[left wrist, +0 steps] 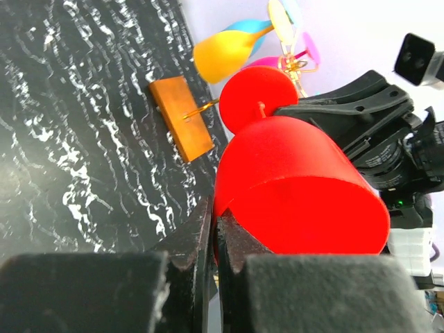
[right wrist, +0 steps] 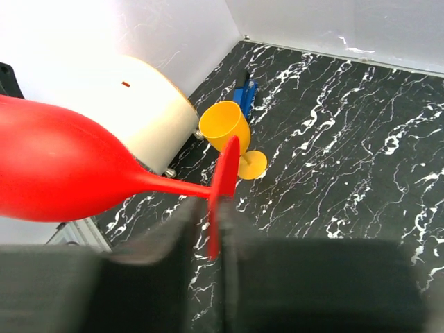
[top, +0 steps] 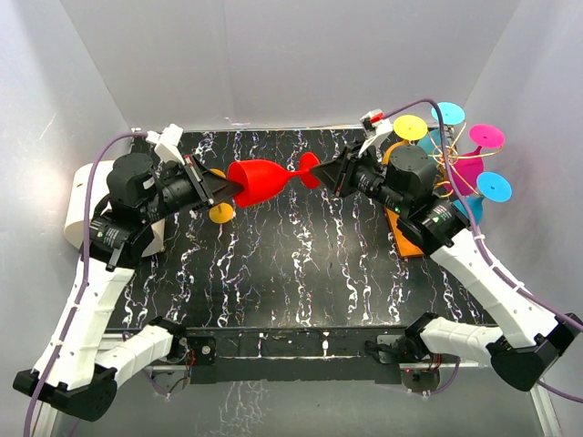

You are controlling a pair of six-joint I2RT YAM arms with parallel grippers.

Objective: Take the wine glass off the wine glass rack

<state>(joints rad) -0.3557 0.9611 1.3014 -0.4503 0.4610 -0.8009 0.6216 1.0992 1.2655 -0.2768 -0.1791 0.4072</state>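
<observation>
Wine glass matt smooth plastic; table glossy marble-look; fingers matt black.

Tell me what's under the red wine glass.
Only black marbled table shows below the red wine glass; a yellow wine glass stands nearby. The patch directly beneath the red bowl is covered.

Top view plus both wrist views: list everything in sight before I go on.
red glass: 1, red, on its side in mid-air between the grippers
yellow glass: 1, yellow, upright on the table near the left gripper
rack glasses: at least 4, yellow, cyan, magenta, blue, hanging on the rack
rack: 1, orange base with gold wire, right side of the table
cream roll: 1, cream, on the table at its left edge
blue item: 1, blue, by the wall behind the yellow glass; too small to identify
table: 1, black with white veins
left gripper: shut on the red glass's rim
right gripper: shut on its foot
</observation>
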